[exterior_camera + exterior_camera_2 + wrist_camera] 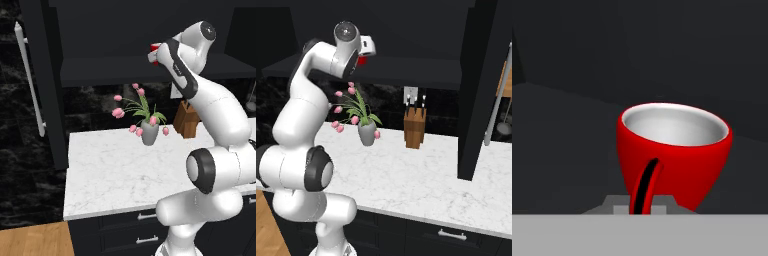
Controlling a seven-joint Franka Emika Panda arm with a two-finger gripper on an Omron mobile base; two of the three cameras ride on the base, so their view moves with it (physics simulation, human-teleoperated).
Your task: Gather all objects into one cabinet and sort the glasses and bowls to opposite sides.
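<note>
In the left base view, a white marble surface [120, 175] topped black drawer units with short silver pulls [141, 216], with warm wooden floor [30, 240] at the lower left. On the surface stood a grey vase of pink tulips [149, 132] and, near it, a brown wooden knife block [187, 120]. A tall black cabinet door with a long silver bar handle [30, 80] stood open at the left, beside the black wall cabinet with its dark inner shelf [110, 70]. The white arm reached up to that shelf, where a small glossy red cup [155, 48] showed at the hand.

In the right base view, the same marble surface ran beneath a black stone back wall [441, 107]. The red cup [361, 60] peeked out under the hand, back from the shelf's front edge.

In the hand view, the red cup [674, 152], white inside, sat upright just above the dark shelf [562, 150]. Whether the fingers were clamped on it could not be told.
</note>
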